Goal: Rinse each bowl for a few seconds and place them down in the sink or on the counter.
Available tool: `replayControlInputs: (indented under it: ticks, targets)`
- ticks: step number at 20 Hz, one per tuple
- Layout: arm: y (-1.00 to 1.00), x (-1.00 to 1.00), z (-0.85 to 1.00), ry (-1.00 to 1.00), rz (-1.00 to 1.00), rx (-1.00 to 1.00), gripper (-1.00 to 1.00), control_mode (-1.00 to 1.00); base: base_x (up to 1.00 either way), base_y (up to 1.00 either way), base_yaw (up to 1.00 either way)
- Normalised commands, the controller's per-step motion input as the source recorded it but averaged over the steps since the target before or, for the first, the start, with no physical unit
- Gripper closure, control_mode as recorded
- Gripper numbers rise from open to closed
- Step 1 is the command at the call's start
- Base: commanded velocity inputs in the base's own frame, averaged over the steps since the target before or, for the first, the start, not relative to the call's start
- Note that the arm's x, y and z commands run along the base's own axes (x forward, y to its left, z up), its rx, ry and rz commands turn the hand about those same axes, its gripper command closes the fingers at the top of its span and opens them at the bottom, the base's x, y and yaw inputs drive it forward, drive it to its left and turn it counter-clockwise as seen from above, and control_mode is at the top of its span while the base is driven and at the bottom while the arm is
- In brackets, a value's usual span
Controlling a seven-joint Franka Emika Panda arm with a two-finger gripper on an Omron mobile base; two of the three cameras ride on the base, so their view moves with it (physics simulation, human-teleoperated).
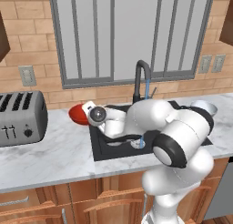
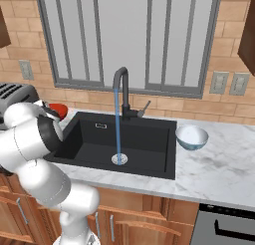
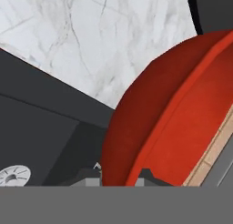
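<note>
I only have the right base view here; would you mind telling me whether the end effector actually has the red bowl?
Observer: Yes, the end effector is shut on the rim of the red bowl.
Operator: Thanks, is the bowl level?
Observer: No, the left base view shows it tilted only somewhat.
Operator: Where is it relative to the sink?
Observer: At the sink's left edge, by the counter.

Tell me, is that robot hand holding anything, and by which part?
Yes: the gripper is shut on the red bowl, pinching its rim between the two fingertips.
</note>
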Motion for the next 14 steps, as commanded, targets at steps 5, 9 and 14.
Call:
replayControlInputs:
  ticks: [5,9,14]
  targets:
    - [0.14,0.0,-0.04,0.07,0.08,0.0,1.0,-1.0,0.0,0.0,0.0]
    - [0.25,0.06,0.0,0.13,0.07,0.0,1.0,-1.0,0.0,0.0,0.0]
    - [0.28,0.05,0.0,0.12,0.07,0.0,1.0,-1.0,0.0,0.0,0.0]
